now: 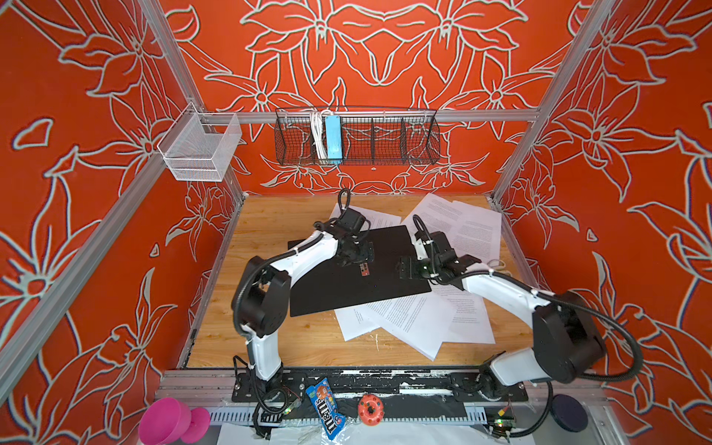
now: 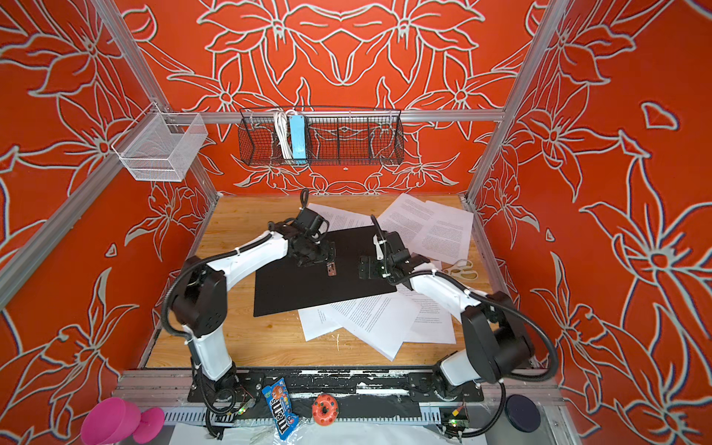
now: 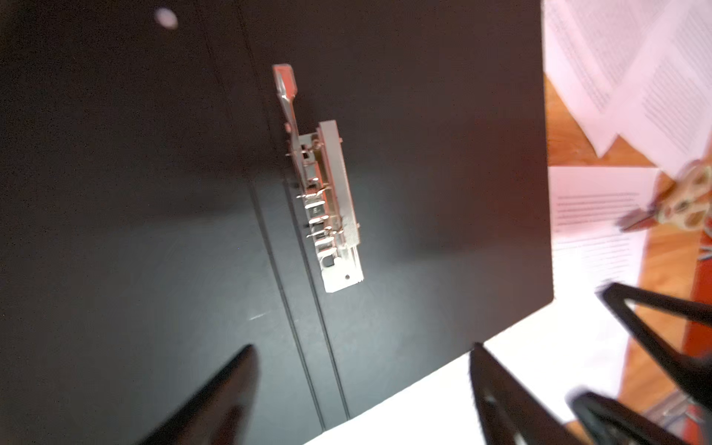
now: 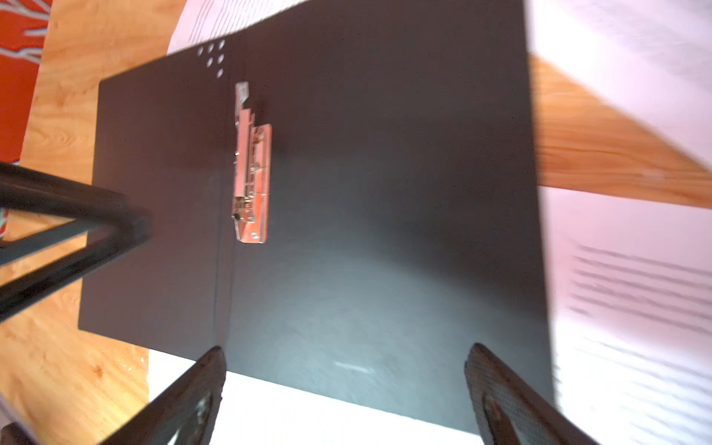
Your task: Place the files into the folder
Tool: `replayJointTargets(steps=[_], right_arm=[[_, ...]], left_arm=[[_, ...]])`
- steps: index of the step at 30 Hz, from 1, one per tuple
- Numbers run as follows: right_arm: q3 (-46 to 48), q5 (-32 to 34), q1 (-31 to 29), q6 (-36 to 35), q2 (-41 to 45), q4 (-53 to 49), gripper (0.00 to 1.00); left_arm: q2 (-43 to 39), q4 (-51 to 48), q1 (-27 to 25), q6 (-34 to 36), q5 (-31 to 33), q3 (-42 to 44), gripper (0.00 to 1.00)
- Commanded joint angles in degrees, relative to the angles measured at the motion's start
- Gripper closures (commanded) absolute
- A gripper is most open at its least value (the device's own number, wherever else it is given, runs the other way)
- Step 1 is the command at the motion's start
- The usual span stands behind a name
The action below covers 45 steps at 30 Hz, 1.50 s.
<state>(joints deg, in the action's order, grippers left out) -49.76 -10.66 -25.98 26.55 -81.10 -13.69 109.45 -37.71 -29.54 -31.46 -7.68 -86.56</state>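
The folder (image 1: 327, 293) (image 2: 293, 293) lies open on the wooden table, matte black inside facing up, with a metal clip (image 1: 364, 269) (image 3: 327, 208) (image 4: 252, 173) by its spine. Files lie loose around it: sheets at the front right (image 1: 416, 319) (image 2: 377, 319) partly under the folder, and more at the back right (image 1: 462, 227) (image 2: 435, 227). My left gripper (image 1: 356, 260) (image 3: 363, 346) hovers open over the folder's middle, beside the clip. My right gripper (image 1: 408, 267) (image 4: 346, 346) hovers open over the folder's right half. Neither holds anything.
Scissors (image 2: 460, 269) (image 3: 685, 200) lie on the table at the right, beside the sheets. A black wire basket (image 1: 358, 138) hangs on the back rail and a white mesh basket (image 1: 200, 150) on the left rail. A candy bag (image 1: 325, 414), a ring toy (image 1: 370, 410) and a pink cup (image 1: 169, 422) sit beyond the front edge.
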Motion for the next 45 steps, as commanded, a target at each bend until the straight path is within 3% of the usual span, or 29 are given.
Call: replayJointTargets(steps=[1,5,18,35,45], right_arm=[[3.49,2.22,1.14,-0.27,4.09,-1.11,0.02],[6.13,2.22,2.19,-0.17,6.93,0.24,0.02],[7.22,-1.47,3.22,0.09,7.90,1.96,0.02],[7.39,-2.79,3.41,0.63,7.65,2.33,0.02],[7.40,-3.32,3.65,0.71,7.76,2.22,0.02]], left_arm=[[4.57,-6.30,-1.43,-2.47,5.00,-5.66,0.28],[10.14,-8.82,-2.08,-4.12,6.95,-11.87,0.40],[18.86,-11.93,-2.17,-7.45,8.09,-20.94,0.58],[21.08,-13.00,-2.11,-8.26,10.37,-22.30,0.60],[22.39,-14.27,-2.10,-8.35,12.84,-24.21,0.75]])
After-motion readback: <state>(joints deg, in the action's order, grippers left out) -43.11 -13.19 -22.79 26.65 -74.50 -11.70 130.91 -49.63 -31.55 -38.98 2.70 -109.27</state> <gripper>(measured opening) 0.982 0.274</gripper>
